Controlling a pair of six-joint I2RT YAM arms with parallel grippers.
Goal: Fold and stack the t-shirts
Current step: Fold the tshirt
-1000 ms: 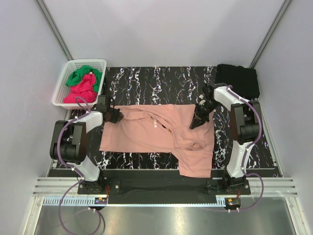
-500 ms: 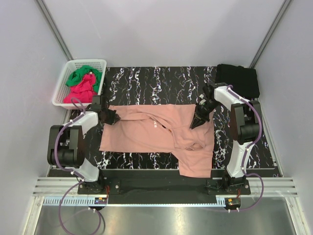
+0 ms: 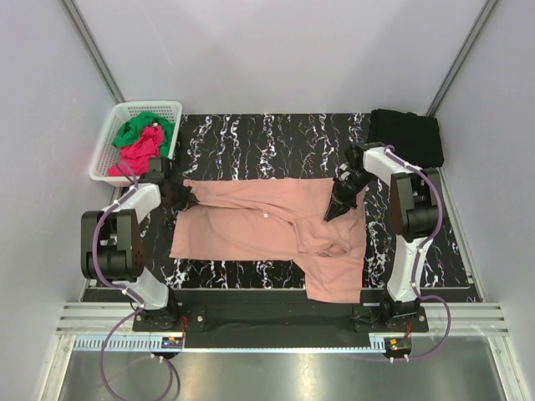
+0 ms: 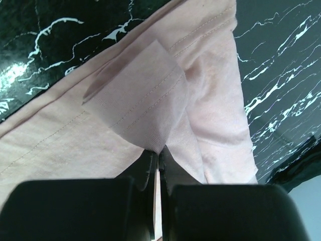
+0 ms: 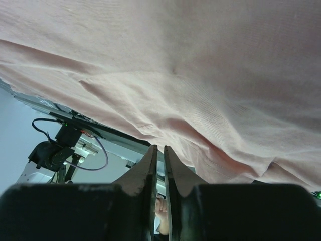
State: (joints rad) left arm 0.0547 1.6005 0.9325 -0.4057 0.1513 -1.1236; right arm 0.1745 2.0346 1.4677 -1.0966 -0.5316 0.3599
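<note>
Salmon-pink t-shirt (image 3: pixel 242 232) bears tiny white print (image 3: pixel 264 216) (unreadable)

A spread t-shirt (image 3: pixel 267 225) lies across the middle of the table (image 3: pixel 276 134), one part reaching the near edge at 5 o'clock. A basket (image 3: pixel 107 159) stands at the 10 o'clock corner with two t-shirts (image 3: pixel 140 140) in it. A folded t-shirt (image 3: pixel 407 136) lies at 2 o'clock. The left gripper (image 3: pixel 185 198) is at the spread t-shirt's 9 o'clock end, and the right gripper (image 3: pixel 332 213) is at its 3 o'clock side.
</note>
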